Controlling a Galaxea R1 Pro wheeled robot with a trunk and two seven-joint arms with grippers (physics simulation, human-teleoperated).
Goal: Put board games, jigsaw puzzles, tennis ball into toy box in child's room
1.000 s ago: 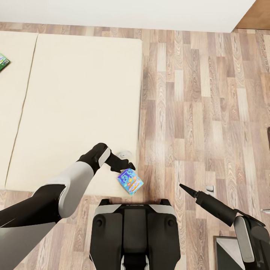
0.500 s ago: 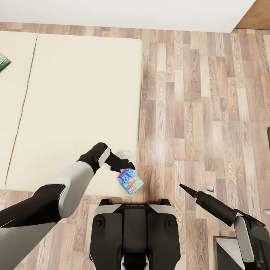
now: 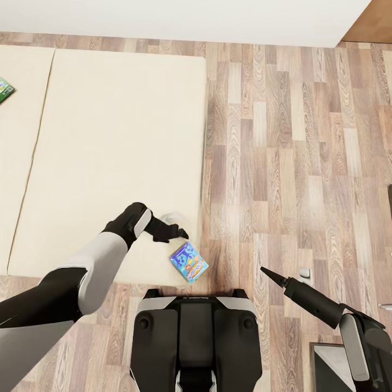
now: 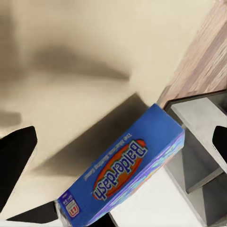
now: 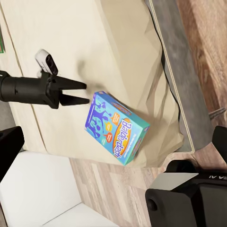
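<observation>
A small blue board game [image 3: 189,262], lettered "Balderdash" [image 4: 124,171], lies on the near right corner of the beige bed [image 3: 109,136]. My left gripper [image 3: 182,234] hovers just beyond it, open and a short gap away, with nothing between its fingers [image 5: 75,85]. The same box [image 5: 117,127] sits just ahead of those fingers in the right wrist view. A green-white board game [image 3: 4,90] shows at the bed's far left edge. My right gripper [image 3: 267,270] hangs open over the floor beside the bed.
Wood-plank floor [image 3: 294,152] stretches to the right of the bed, with a white wall [image 3: 179,19] behind. The bed's grey frame [image 5: 175,61] runs along its foot. My dark base [image 3: 196,337] stands against the bed corner. A dark-edged grey object [image 3: 332,365] is at lower right.
My left gripper has pulled back up and left off the blue board game, which stays on the bed corner. The right arm has not moved.
</observation>
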